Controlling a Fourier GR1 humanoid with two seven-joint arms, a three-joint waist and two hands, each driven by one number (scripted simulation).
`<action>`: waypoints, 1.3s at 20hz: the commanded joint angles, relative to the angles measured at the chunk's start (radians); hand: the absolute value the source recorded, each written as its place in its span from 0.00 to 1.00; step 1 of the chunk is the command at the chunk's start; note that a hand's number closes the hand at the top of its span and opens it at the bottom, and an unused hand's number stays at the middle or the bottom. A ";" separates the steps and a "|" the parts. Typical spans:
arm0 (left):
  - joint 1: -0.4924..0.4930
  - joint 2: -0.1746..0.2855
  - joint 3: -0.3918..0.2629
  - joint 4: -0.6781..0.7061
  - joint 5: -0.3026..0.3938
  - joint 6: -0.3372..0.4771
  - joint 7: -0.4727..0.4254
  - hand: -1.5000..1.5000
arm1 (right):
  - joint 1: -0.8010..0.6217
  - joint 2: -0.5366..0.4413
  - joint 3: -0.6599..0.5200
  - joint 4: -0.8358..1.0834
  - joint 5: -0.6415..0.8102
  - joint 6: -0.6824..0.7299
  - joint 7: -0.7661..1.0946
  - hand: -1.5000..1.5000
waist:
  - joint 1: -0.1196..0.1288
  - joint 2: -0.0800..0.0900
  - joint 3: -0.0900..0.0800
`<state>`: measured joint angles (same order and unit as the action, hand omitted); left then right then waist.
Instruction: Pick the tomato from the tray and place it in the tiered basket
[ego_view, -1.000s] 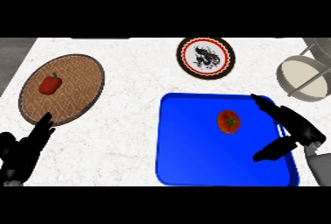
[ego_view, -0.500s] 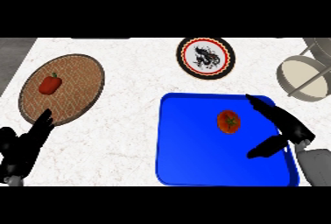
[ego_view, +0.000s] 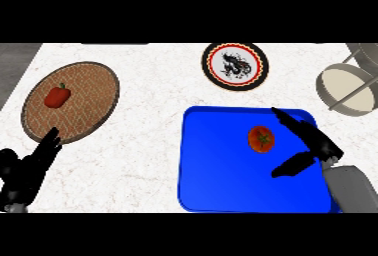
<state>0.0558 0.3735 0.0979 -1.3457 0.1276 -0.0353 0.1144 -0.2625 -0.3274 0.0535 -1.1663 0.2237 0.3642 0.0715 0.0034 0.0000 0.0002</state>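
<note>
Sliding inward from the blue tray's (ego_view: 214, 170) right edge, the right hand (ego_view: 319, 146) now hangs just beside the tomato (ego_view: 260, 138), fingers and thumb spread apart. The tomato lies unmoved in the tray's far half, so a grasp looks imminent. The left hand (ego_view: 26, 170) rests open at the worktop's near left corner.

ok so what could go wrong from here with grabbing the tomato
1. The right robot hand is open with its fingers and thumb just to the right of the tomato, not yet around it. Closing from there might nudge the round tomato left across the blue tray instead of catching it.
2. The tiered basket is partly cut off at the view's upper right edge, so the drop spot may be hard to judge.
</note>
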 joint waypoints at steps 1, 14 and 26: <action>-0.043 -0.008 0.045 0.085 -0.030 -0.040 -0.028 0.50 | -0.014 0.043 -0.017 -0.032 0.026 0.001 0.048 0.00 | -0.002 0.000 0.000; 0.007 -0.041 0.076 -0.103 -0.046 -0.070 0.094 0.50 | -0.148 0.142 -0.024 0.191 0.116 -0.039 -0.018 0.00 | 0.003 0.000 0.000; 0.002 -0.080 0.087 -0.029 -0.091 -0.080 0.018 0.50 | -0.091 0.188 -0.030 0.203 0.177 -0.179 -0.245 1.00 | 0.001 0.000 0.000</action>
<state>0.0343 0.3108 0.1842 -1.3586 0.0398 -0.1056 0.1418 -0.3772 -0.1699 0.0309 -0.9725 0.3914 0.2367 -0.1269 0.0004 -0.0061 -0.0056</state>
